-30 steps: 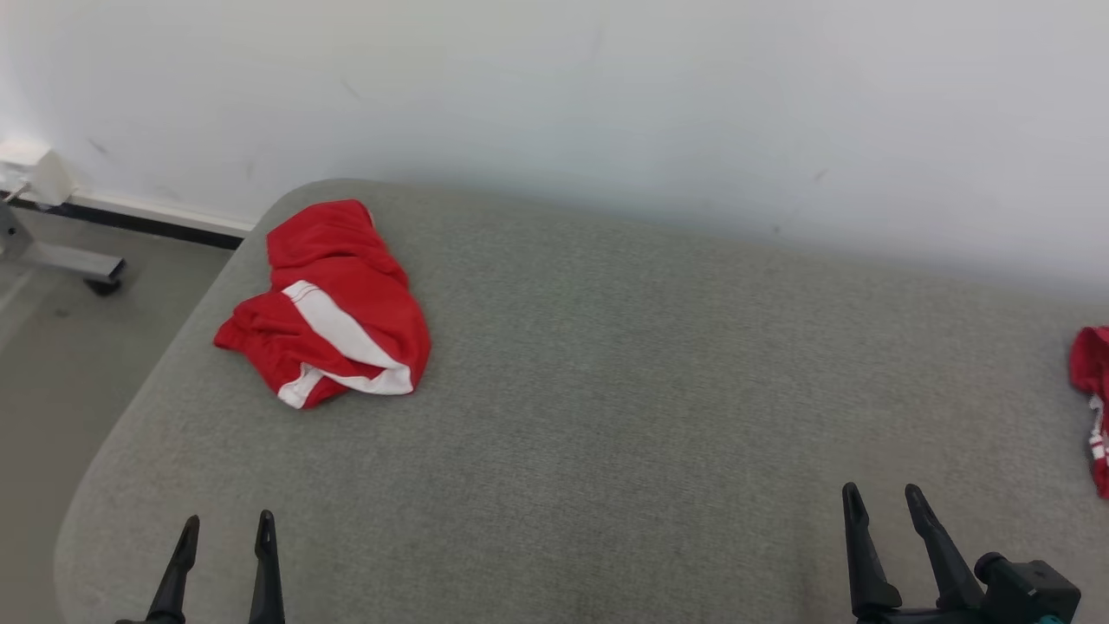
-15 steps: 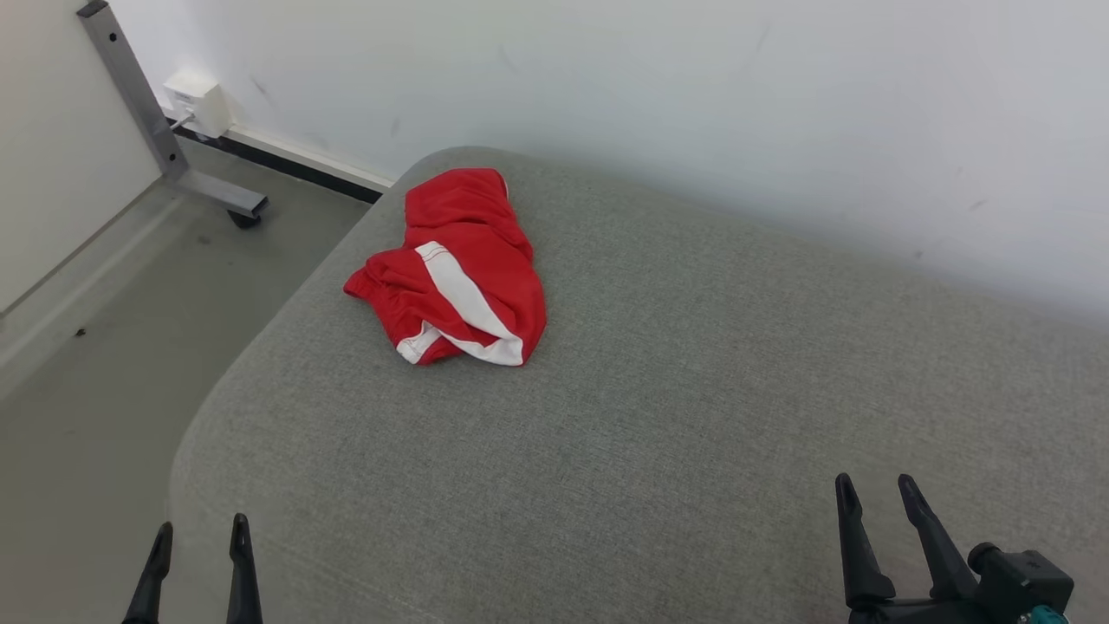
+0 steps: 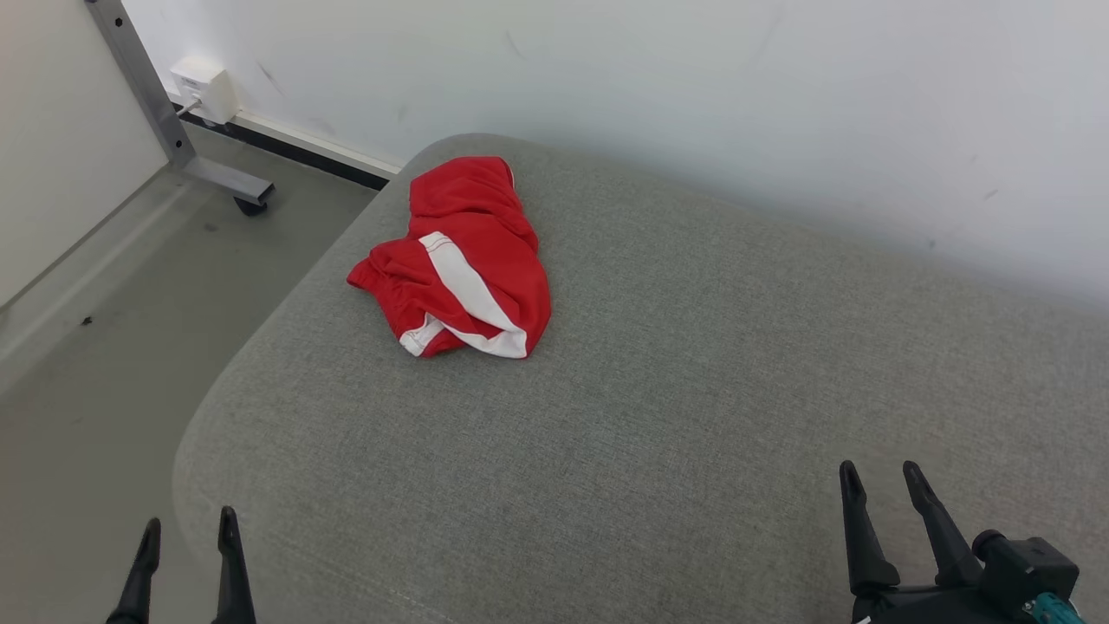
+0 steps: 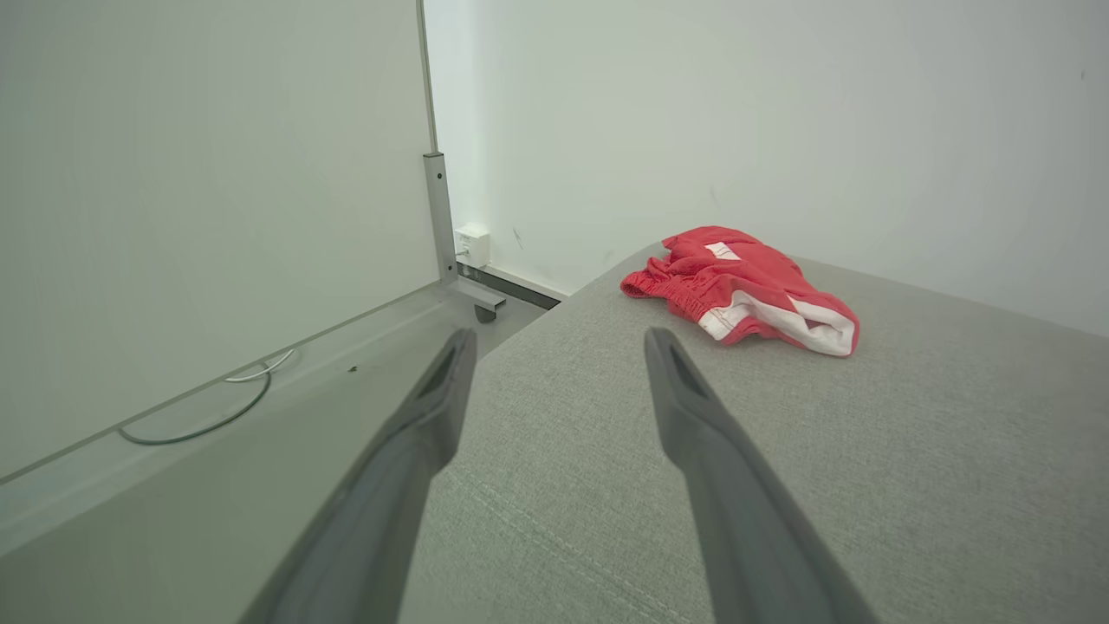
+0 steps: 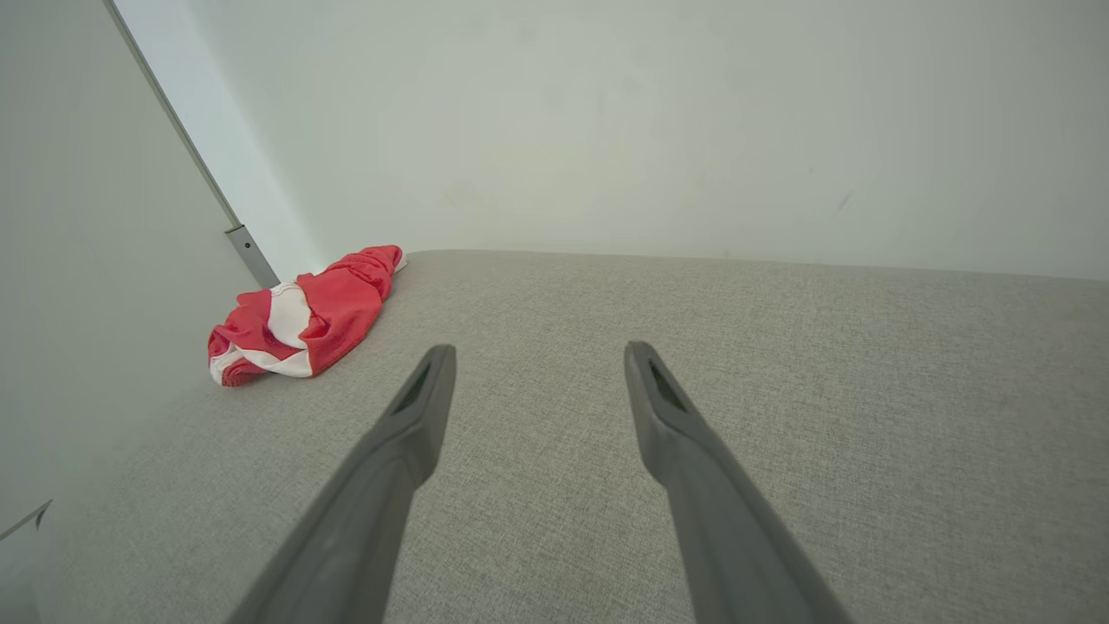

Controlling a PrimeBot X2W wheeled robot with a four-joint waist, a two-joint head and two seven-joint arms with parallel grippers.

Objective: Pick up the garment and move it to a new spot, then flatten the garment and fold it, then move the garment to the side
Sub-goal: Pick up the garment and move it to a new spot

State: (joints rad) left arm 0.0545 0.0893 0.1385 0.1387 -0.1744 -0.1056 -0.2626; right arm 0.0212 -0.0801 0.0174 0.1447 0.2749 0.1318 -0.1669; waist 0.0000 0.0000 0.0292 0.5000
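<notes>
1. You'll find the garment in the upper left of the head view. It is a crumpled red heap lying on the grey cushion, close to the cushion's rounded far-left corner.
2. It is bunched, not flat: a broad white band runs across the red cloth, and the left wrist view shows a gathered elastic waistband at its left edge.
3. Your left gripper sits at the lower left, fingers spread apart and holding nothing, well apart from the garment.
4. Your right gripper sits at the lower right, over the cushion — fingers parted too, and empty.
</notes>
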